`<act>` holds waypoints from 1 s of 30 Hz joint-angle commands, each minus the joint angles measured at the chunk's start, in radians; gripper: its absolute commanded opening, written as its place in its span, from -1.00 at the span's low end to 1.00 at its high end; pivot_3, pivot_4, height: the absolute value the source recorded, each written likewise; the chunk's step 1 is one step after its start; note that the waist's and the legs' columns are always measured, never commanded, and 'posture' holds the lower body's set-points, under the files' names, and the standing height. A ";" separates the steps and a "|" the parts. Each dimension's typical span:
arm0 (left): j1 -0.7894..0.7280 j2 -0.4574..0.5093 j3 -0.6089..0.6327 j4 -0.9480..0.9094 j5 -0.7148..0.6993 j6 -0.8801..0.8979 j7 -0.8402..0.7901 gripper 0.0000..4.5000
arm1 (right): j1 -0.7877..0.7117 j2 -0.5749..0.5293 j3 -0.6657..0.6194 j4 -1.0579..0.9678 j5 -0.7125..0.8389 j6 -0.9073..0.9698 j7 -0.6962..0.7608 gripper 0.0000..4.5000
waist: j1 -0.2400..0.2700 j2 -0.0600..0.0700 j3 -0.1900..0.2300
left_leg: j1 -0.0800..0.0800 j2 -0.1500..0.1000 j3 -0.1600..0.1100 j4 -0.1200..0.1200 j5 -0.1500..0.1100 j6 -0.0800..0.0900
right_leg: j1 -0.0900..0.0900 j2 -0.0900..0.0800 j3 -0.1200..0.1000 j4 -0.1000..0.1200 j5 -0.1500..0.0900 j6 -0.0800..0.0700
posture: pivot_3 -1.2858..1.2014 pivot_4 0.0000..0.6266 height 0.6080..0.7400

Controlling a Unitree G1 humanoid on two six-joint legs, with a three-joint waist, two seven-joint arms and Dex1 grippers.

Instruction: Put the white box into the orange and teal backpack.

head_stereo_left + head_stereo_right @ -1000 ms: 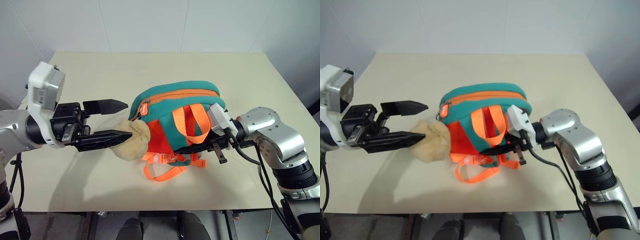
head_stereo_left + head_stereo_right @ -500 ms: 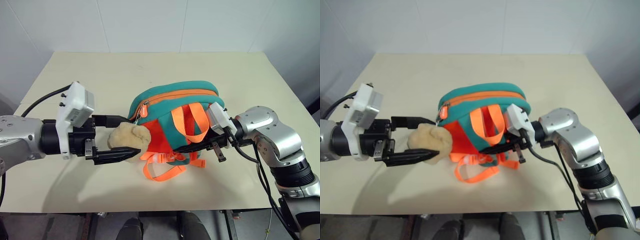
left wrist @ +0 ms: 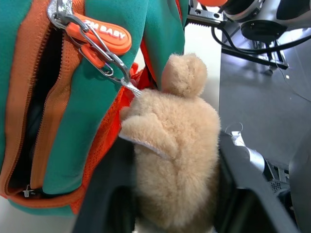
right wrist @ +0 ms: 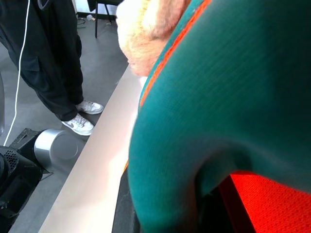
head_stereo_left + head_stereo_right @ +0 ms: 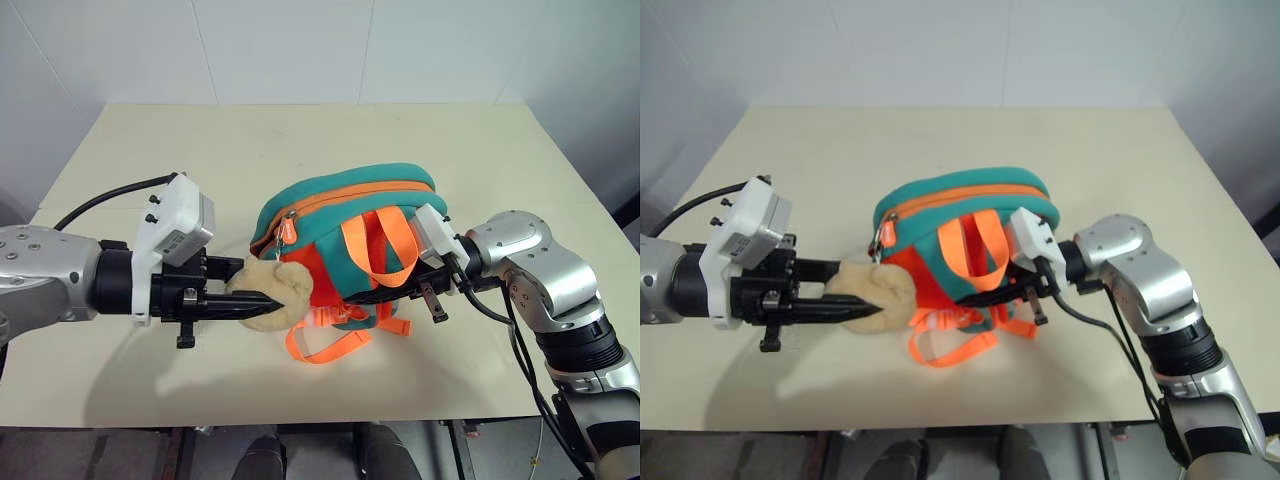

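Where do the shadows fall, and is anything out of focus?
Left eye view: soft, even light; the arms cast a shadow on the table toward its near edge. Left wrist view: plush ball and zipper pull sharp. Right wrist view: the close backpack looks soft.

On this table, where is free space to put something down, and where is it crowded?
Free: the far part of the table behind the orange and teal backpack, and the near strip in front of it. Crowded: the middle, where both claws press against the backpack.

Plush ball point(image 5: 268, 290) crowds the backpack point(image 5: 345, 215) beside its zipper point(image 3: 43, 92).
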 commanded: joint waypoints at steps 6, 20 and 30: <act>-0.031 0.054 0.057 0.088 0.035 -0.046 -0.098 -0.65 | -0.003 -0.001 -0.010 -0.010 0.007 -0.011 0.010 -0.76 | 0.000 0.000 0.000 | 0.000 0.000 0.000 0.000 0.000 0.000 | 0.000 0.000 0.000 0.000 0.000 0.000 | 0.03 -0.52 1.00; -0.095 0.061 0.007 0.322 0.266 -0.160 -0.324 -0.65 | 0.052 0.054 -0.092 -0.042 0.084 0.055 -0.124 -0.76 | -0.001 0.000 0.000 | 0.000 0.000 0.000 -0.001 0.000 0.000 | 0.000 0.001 0.000 0.002 0.000 0.000 | 0.03 -0.52 1.00; -0.057 0.079 0.004 0.406 0.381 -0.176 -0.435 -0.65 | 0.071 0.094 -0.165 -0.089 0.178 0.118 -0.244 -0.76 | -0.003 0.000 0.000 | 0.000 0.001 0.000 -0.001 0.000 0.000 | 0.000 0.001 0.000 0.002 0.000 0.000 | 0.03 -0.52 1.00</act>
